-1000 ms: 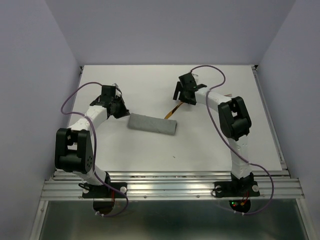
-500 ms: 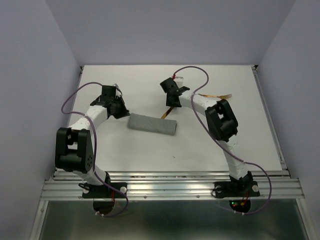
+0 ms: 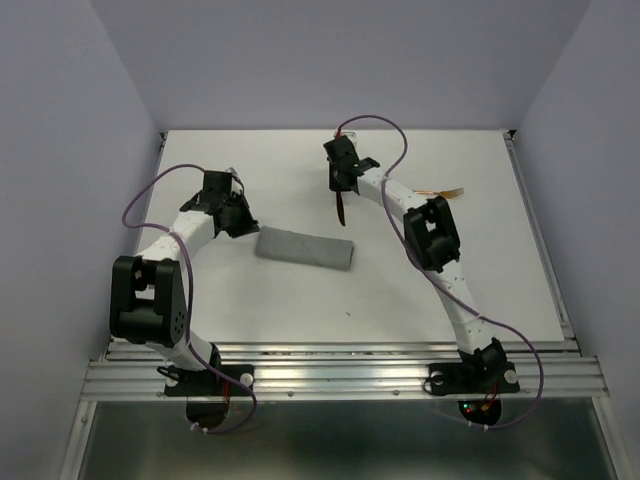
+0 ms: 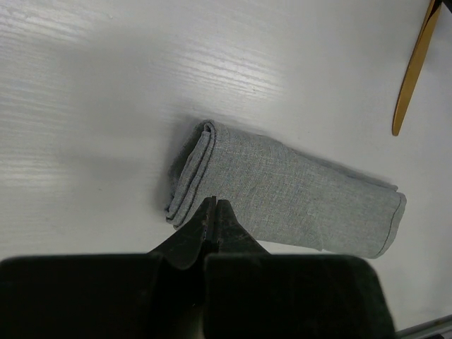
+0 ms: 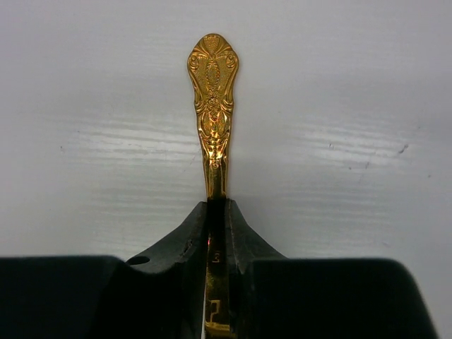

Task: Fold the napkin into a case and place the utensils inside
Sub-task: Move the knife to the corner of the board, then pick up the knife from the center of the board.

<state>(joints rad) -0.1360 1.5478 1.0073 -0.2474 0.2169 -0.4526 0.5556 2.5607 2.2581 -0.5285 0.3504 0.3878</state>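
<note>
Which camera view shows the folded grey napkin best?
The left wrist view: the folded grey napkin lies close and large, its layered end and weave plain to see. In the top external view the napkin is only a small grey oblong. The right wrist view does not show it.

We've got a white table (image 3: 300,300) with faint wood grain, boxed in by plain lavender-grey walls (image 3: 340,60), and a ribbed aluminium rail (image 3: 340,375) along its near edge.
</note>
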